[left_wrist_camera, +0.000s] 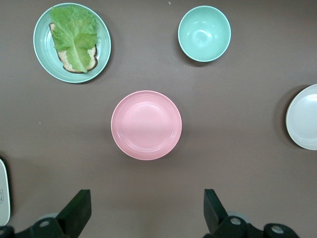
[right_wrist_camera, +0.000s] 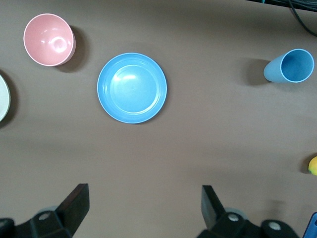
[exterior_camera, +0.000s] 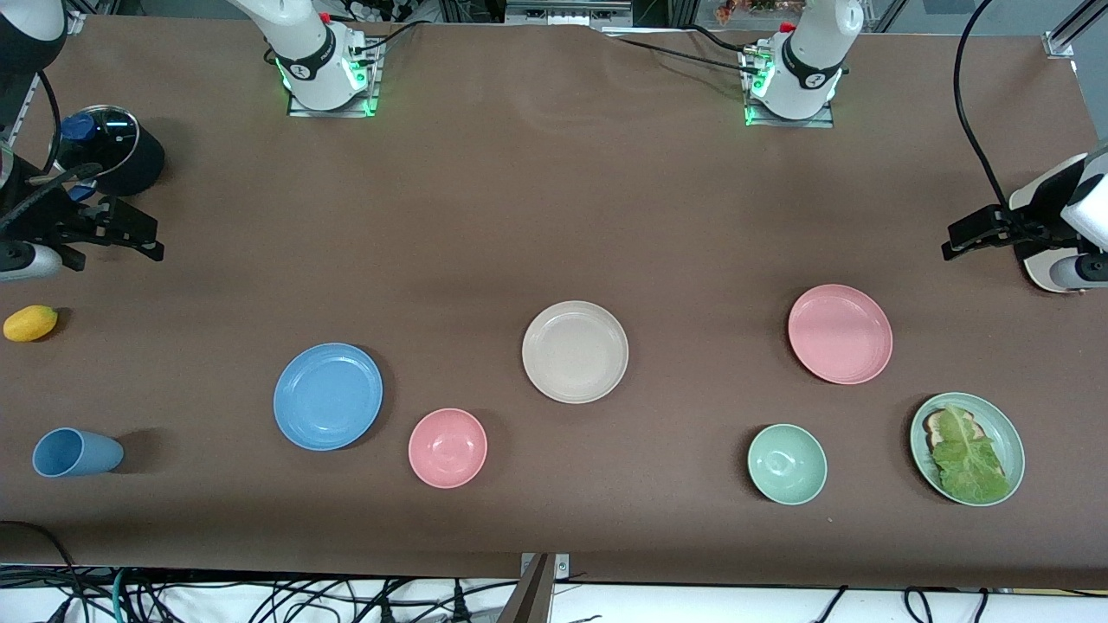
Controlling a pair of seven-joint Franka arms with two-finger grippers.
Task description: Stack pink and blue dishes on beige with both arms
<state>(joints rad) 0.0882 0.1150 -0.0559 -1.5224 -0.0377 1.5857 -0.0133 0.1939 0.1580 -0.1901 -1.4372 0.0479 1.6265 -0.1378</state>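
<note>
The beige plate [exterior_camera: 575, 351] lies mid-table; its rim also shows in the left wrist view [left_wrist_camera: 304, 116] and the right wrist view [right_wrist_camera: 2, 96]. Toward the left arm's end lies the pink plate [exterior_camera: 840, 333], empty [left_wrist_camera: 146, 125]. The blue plate [exterior_camera: 327, 396] lies toward the right arm's end, also empty [right_wrist_camera: 132, 88]. My left gripper [exterior_camera: 952, 242] hangs open high over bare table beside the pink plate, nothing between its fingers [left_wrist_camera: 147, 198]. My right gripper [exterior_camera: 156, 242] is open too, high over bare table beside the blue plate [right_wrist_camera: 144, 196].
A pink bowl [exterior_camera: 447, 447] sits beside the blue plate, nearer the camera. A green bowl [exterior_camera: 787, 464] and a green plate with lettuce on bread [exterior_camera: 967, 448] lie nearer than the pink plate. A blue cup [exterior_camera: 76, 452], a yellow fruit [exterior_camera: 30, 323] and a black pot [exterior_camera: 112, 147] sit at the right arm's end.
</note>
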